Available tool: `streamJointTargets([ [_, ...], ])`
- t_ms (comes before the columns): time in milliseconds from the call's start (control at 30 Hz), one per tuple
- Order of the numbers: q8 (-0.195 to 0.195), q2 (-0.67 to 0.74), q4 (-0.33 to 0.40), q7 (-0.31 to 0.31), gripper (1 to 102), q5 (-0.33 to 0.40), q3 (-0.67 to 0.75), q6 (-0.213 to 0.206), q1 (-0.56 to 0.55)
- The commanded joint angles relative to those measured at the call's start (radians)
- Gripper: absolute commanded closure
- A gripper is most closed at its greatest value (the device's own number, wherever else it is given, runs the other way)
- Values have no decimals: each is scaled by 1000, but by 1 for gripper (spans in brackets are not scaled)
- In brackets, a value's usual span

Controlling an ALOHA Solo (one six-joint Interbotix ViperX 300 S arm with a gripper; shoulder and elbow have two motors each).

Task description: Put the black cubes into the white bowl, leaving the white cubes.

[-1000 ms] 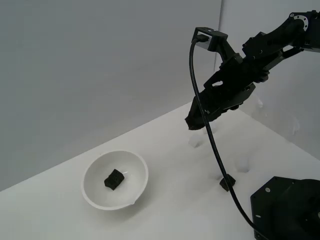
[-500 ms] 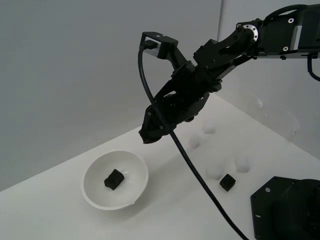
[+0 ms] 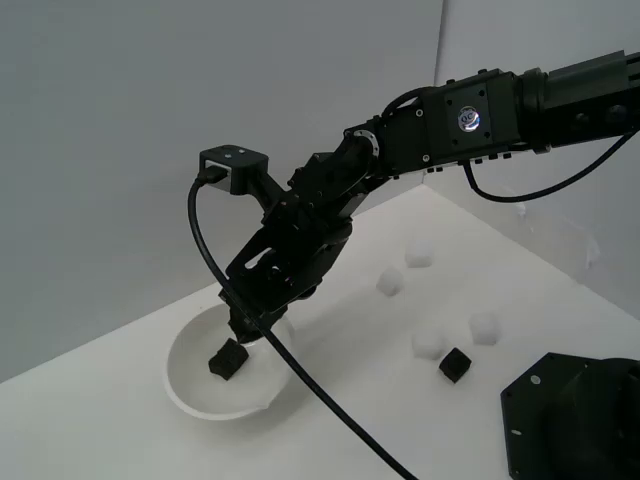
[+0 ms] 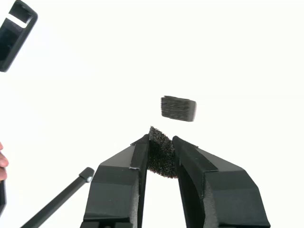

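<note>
Swinging across from the exterior view's right, the gripper now hangs just over the white bowl, fingers clamped on a black cube. Near the camera, another black cube sits on the table beside white cubes. A third black cube lies inside the bowl.

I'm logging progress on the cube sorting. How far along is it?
One black cube already lies in the white bowl. The tool holds a second black cube over the bowl, not yet released. A third black cube waits on the table by the white cubes.
</note>
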Motion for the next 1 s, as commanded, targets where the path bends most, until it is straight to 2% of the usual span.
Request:
streamJointTargets([
  [0, 11, 9, -29, -2, 69, -37, 17, -38, -2],
  [67, 11, 5, -31, -2, 50, -38, 12, -41, -2],
  [267, 11, 5, -35, -2, 24, -40, 12, -48, -2],
  [367, 11, 5, -35, -2, 3, -41, 11, -54, -3],
  [567, 11, 28, -31, 9, 3, -38, 34, -54, 2],
  [767, 12, 86, -9, 97, 3, -15, 94, -44, 92],
  [967, 15, 196, 40, 161, 4, 32, 201, -5, 221],
])
